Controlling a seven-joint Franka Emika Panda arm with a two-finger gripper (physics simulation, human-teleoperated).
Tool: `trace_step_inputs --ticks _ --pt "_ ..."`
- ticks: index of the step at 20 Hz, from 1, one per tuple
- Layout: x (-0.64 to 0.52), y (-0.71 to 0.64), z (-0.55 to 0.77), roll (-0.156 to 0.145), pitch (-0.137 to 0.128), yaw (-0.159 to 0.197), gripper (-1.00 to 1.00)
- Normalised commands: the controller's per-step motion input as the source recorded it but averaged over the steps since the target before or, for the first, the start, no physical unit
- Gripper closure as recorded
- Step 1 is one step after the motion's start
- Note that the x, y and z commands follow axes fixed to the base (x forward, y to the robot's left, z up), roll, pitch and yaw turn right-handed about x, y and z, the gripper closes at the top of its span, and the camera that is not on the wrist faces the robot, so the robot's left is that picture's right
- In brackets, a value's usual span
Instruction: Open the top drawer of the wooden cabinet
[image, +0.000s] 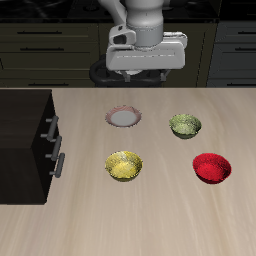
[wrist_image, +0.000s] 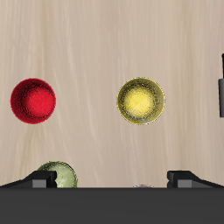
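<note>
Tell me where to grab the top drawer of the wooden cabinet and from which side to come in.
Grip the top drawer's small grey bar handle. It projects from the wooden cabinet's front face toward the bowls, so probably approach from that open table side, fingers closing across the bar.

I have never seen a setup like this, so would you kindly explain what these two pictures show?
Both are simulator renders of one moment. The exterior view looks down at a table from in front: the white machine at the back is a robot arm, ending in a gripper with two fingers. The wrist view comes from a camera on that gripper; the dark shapes along its edge are the fingers, open and holding nothing. On the table stand a red bowl, a yellow bowl, a green bowl and a small plate. At the table's side is the wooden cabinet; its top drawer with the grey handle looks closed.
</note>
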Motion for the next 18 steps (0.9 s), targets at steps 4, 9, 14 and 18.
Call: trace_step_inputs --ticks 4,9,14,18 --pt "0.15 0.05 -0.01 -0.003 -0.004 0.025 -1.00" --pt "0.14 -0.01 0.06 -0.004 -0.015 0.007 -1.00" --pt "0.22 0.03 -0.01 0.007 -0.001 -0.002 -1.00" --pt "0.16 0.01 -0.10 -0.014 0.002 0.047 -1.00"
